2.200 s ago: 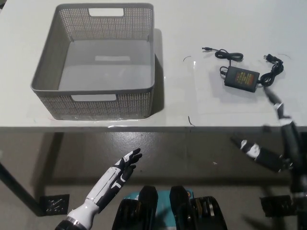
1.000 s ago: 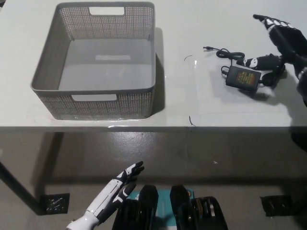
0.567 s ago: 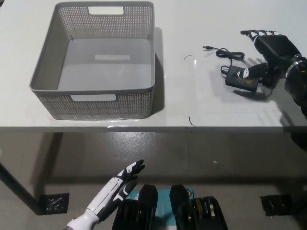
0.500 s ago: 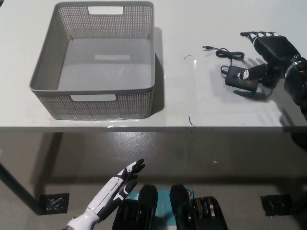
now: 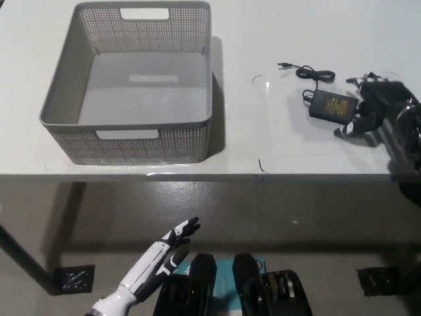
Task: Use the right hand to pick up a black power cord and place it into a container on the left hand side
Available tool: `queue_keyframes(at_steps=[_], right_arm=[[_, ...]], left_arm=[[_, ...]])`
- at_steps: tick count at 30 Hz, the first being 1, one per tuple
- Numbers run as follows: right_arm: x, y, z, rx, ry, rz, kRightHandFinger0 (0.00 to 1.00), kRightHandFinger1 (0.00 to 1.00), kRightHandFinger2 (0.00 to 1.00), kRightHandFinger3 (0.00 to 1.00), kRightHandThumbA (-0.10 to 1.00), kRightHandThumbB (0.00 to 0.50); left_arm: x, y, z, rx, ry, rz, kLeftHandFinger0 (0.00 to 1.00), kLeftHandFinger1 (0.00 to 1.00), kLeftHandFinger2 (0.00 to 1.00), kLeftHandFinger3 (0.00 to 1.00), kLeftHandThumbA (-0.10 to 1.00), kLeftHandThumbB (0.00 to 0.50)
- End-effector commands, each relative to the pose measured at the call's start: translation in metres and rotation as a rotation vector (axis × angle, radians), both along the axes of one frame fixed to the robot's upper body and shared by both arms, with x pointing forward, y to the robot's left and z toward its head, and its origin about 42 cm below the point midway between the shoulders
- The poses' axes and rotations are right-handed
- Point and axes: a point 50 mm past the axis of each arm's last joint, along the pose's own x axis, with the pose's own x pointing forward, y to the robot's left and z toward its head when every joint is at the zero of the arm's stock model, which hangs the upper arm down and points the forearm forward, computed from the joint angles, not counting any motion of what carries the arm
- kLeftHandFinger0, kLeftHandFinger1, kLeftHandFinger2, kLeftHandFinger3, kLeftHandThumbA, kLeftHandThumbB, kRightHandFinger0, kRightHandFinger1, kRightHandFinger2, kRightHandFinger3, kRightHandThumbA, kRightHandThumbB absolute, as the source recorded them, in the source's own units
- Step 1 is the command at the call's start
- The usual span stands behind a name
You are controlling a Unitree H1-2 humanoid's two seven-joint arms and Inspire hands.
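Reaching is the step in hand: the fingers [image 5: 347, 130] of the black right hand [image 5: 376, 108] hover low over the table [image 5: 276, 141], just right of the power cord's [image 5: 333, 104] black adapter brick. The fingers appear open and stretched out beside the brick's right end, over the bundled wire there. Whether they touch the wire yet cannot be told; the dark hand and dark cable merge at this spot. The brick itself lies flat on the table, not lifted, with its thin lead trailing up and to the left toward a small plug.

The cord sits at the right part of the table, well apart from the grey perforated container [image 5: 130, 89], which stands at the left part with nothing visible inside it.

The white left hand [image 5: 172, 240] rests below the table edge at the lower left, fingers spread, holding nothing.

Assessment: the pick is not yet secured and placement has not begun. The next move calls for a firm closing on the brick or the wire bundle, then a lift high enough to clear the container wall. Risk noted: the loose lead may drag or snag during transfer.
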Motion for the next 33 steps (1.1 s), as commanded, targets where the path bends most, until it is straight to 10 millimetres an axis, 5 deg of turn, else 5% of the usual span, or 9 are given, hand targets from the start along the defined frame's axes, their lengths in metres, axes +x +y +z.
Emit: queue_keyframes(at_steps=[1, 8, 22, 29, 33], right_arm=[[0.014, 0.010, 0.034, 0.017, -0.115, 0.039, 1.00, 1.00, 1.00, 1.00, 1.00, 0.500], [0.013, 0.009, 0.020, 0.019, -0.091, 0.022, 1.00, 1.00, 1.00, 1.00, 1.00, 0.489], [0.021, 0.019, 0.038, 0.035, -0.114, 0.029, 1.00, 1.00, 1.00, 1.00, 1.00, 0.500], [0.031, 0.031, 0.065, 0.171, -0.133, 0.026, 1.00, 1.00, 1.00, 1.00, 1.00, 0.454], [0.036, 0.038, 0.078, 0.232, -0.163, 0.044, 1.00, 1.00, 1.00, 1.00, 0.87, 0.402]], left_arm=[[0.001, -0.003, 0.012, 0.000, -0.053, -0.015, 1.00, 1.00, 1.00, 1.00, 1.00, 0.401], [0.000, -0.003, 0.010, 0.007, -0.047, -0.018, 1.00, 1.00, 1.00, 1.00, 1.00, 0.406], [0.007, -0.004, 0.017, 0.038, -0.076, -0.030, 1.00, 1.00, 1.00, 1.00, 0.99, 0.386], [0.011, -0.004, 0.020, 0.046, -0.091, -0.030, 1.00, 1.00, 1.00, 1.00, 0.98, 0.387], [0.012, -0.004, 0.021, 0.058, -0.093, -0.032, 1.00, 1.00, 1.00, 1.00, 1.00, 0.389]])
